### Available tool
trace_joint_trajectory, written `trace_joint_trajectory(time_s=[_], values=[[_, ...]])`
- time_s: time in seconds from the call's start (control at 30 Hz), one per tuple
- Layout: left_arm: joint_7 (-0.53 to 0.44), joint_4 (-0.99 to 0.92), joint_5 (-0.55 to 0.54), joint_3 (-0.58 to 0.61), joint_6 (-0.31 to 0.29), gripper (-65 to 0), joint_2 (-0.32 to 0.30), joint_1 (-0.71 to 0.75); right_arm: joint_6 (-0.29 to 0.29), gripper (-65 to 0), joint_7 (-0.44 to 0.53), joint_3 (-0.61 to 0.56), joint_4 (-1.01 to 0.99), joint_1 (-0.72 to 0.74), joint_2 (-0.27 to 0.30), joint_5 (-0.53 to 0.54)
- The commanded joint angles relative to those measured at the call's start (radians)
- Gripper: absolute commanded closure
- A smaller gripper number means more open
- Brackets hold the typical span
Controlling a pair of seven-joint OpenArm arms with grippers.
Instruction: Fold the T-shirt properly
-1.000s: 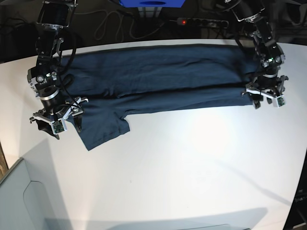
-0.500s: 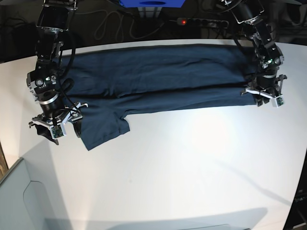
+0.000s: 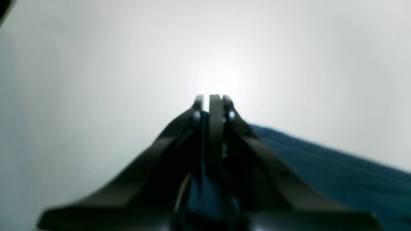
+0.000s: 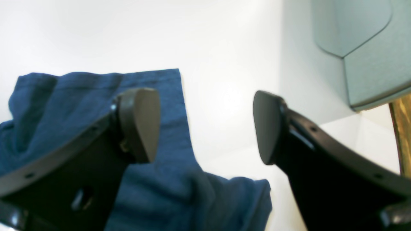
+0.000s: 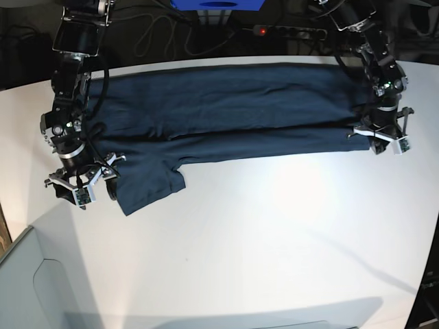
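The dark teal-blue T-shirt [image 5: 226, 103] lies folded into a long band across the far half of the white table [image 5: 274, 240]. One sleeve sticks out toward the front at the base view's left. My left gripper [image 5: 383, 140] is at the shirt's right end. In its wrist view the left gripper [image 3: 212, 99] is shut with a sliver of blue cloth between the fingers, and the shirt [image 3: 321, 166] runs off to the right. My right gripper [image 5: 81, 186] is open at the sleeve. In its wrist view the right gripper [image 4: 205, 125] has one finger over the cloth [image 4: 64, 106] and the other over bare table.
A pale grey-green box [image 5: 27, 288] stands at the table's front left corner and also shows in the right wrist view [image 4: 369, 48]. Cables and a power strip [image 5: 288, 31] lie behind the table's far edge.
My left gripper has closed from open onto the shirt's right end. My right gripper has shifted slightly toward the front by the sleeve and stays open.
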Motion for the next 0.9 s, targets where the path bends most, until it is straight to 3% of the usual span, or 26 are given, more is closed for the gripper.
trace_joint_trajectory(time_s=[0.0, 0.3, 0.57, 0.87], values=[[-0.022, 0.040, -0.002, -0.004, -0.002, 0.0, -0.003, -0.004, 0.005, -43.2, 0.030, 0.001, 0.010, 0.037, 0.009, 0.008], [-0.021, 0.083, 0.003, -0.002, -0.002, 0.0, 0.013, 0.016, 0.005, -43.4, 0.028, -0.040, -0.168, 0.155, 0.009, 0.008], [-0.021, 0.083, 0.003, -0.002, -0.002, 0.0, 0.013, 0.019, 0.005, -43.5, -0.059, -0.066, -0.367, 0.261, 0.011, 0.010], [-0.022, 0.083, 0.003, -0.004, -0.002, 0.0, 0.013, 0.030, 0.005, -42.9, -0.090, -0.108, -0.473, 0.269, 0.011, 0.010]])
